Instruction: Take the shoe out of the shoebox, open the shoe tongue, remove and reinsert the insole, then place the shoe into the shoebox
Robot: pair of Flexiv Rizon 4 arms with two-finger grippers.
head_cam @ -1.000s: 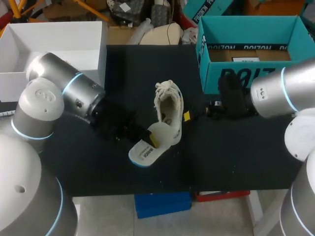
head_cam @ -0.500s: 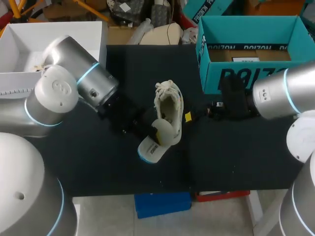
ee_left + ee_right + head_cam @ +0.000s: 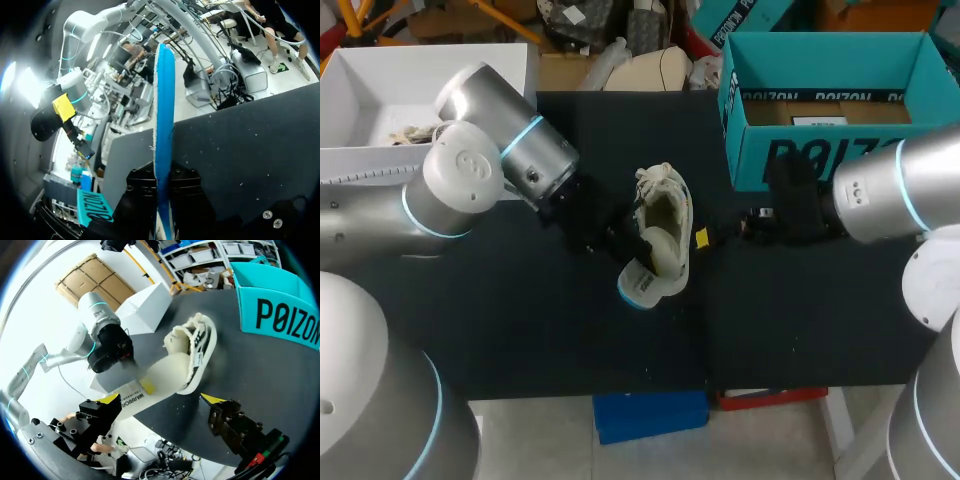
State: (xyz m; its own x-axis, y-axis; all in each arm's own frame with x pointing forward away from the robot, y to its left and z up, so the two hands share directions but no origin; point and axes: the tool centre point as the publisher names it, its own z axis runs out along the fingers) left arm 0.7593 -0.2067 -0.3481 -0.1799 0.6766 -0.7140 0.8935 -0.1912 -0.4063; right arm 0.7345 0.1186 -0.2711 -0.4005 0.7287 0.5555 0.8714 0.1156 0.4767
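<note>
- Clamped with the left pincer (image 3: 163,192) on the insole (image 3: 163,125), gripped edge-on from both sides, with the far end running straight ahead of the fingers.
- Spread wide at the right pincer (image 3: 160,399), with nothing between the yellow tips.
- In the head view, found with the insole half inside the shoe (image 3: 665,225) and the free end poking out toward 7 o'clock, just at 4 o'clock from the left pincer.
- Resting near the middle of the table (image 3: 520,330), with the right pincer close at 3 o'clock, not touching.
- Already taken out of the shoebox (image 3: 820,150), well apart at 10 o'clock.
- Cannot make out the tongue itself.
- Probably busy with the insole step; going in.
- Left to do, by this judgement: seat the insole flat, then return the shoe to the shoebox.
</note>
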